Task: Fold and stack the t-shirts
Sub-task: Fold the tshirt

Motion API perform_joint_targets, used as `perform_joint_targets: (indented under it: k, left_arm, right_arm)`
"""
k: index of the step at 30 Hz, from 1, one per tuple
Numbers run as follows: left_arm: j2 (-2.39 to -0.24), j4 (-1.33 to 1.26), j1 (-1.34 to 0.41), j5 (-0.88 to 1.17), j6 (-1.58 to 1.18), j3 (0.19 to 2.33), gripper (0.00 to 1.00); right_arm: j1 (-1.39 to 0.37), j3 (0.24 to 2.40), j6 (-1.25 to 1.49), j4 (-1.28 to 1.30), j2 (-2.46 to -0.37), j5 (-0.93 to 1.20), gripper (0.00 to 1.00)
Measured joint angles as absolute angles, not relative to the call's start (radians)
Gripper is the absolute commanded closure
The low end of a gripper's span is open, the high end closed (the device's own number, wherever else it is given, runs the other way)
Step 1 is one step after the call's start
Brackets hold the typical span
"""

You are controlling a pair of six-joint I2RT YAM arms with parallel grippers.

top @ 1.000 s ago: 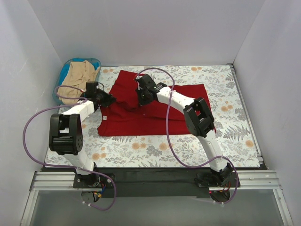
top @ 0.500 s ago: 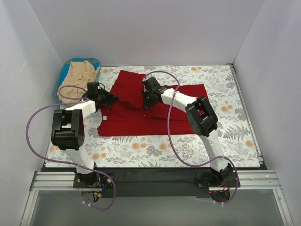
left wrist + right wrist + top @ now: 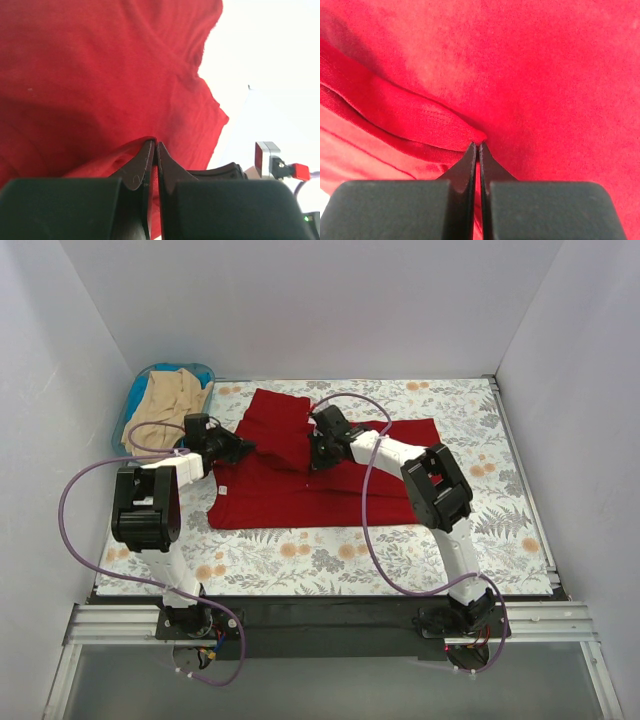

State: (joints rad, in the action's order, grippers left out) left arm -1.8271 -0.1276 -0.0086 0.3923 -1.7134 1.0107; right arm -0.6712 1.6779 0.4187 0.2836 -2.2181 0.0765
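The dark red t-shirt (image 3: 300, 485) lies spread on the flowered table, its far-left part lifted into a raised fold (image 3: 280, 430). My left gripper (image 3: 243, 448) is shut on the shirt's left edge; in the left wrist view the red cloth (image 3: 100, 75) is pinched between its jaws (image 3: 154, 145). My right gripper (image 3: 314, 458) is shut on the same shirt near its middle; the right wrist view shows a hemmed red fold (image 3: 420, 120) clamped at its tips (image 3: 478, 145). The beige t-shirt (image 3: 165, 405) lies crumpled in the basket at the back left.
A blue plastic basket (image 3: 133, 398) stands at the table's back left corner. White walls close in the left, back and right sides. A small white label (image 3: 224, 490) shows on the red shirt's left side. Purple cables loop from both arms.
Both grippers have carried the held red cloth a little sideways, toward the right of the table, and the lifted fold has moved with it. Both stay shut.
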Motion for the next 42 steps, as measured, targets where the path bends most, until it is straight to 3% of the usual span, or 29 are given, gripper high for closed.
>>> perform_joint_targets:
  k: [14, 18, 21, 24, 28, 29, 34, 42]
  left_arm:
    - [-1.754, -0.192, 0.041, 0.447, -1.709, 0.862, 1.0]
    - [-1.694, -0.183, 0.041, 0.447, -1.706, 0.809, 1.0]
    - [-1.659, -0.173, 0.041, 0.449, -1.702, 0.791, 0.99]
    - [-1.627, -0.15, 0.041, 0.441, -1.698, 0.76, 0.92]
    - [-1.575, -0.093, 0.041, 0.415, -1.688, 0.714, 0.63]
    - [-1.563, -0.076, 0.041, 0.407, -1.688, 0.706, 0.62]
    - [-1.472, -0.003, 0.042, 0.361, -1.68, 0.673, 0.62]
    - [-1.369, 0.049, 0.042, 0.354, -1.661, 0.666, 0.79]
  right_arm:
    - [-0.649, 1.539, 0.481, 0.202, -2.106, 0.147, 0.99]
    - [-0.649, 1.474, 0.498, 0.17, -2.073, 0.164, 0.9]
    - [-0.649, 1.43, 0.507, 0.152, -2.054, 0.176, 0.78]
    - [-0.649, 1.385, 0.515, 0.14, -2.03, 0.184, 0.64]
    - [-0.649, 1.332, 0.516, 0.138, -1.975, 0.178, 0.53]
    - [-0.649, 1.324, 0.514, 0.139, -1.958, 0.174, 0.53]
    - [-0.648, 1.281, 0.493, 0.154, -1.837, 0.133, 0.56]
    - [-0.662, 1.119, 0.469, 0.199, -1.702, 0.054, 0.62]
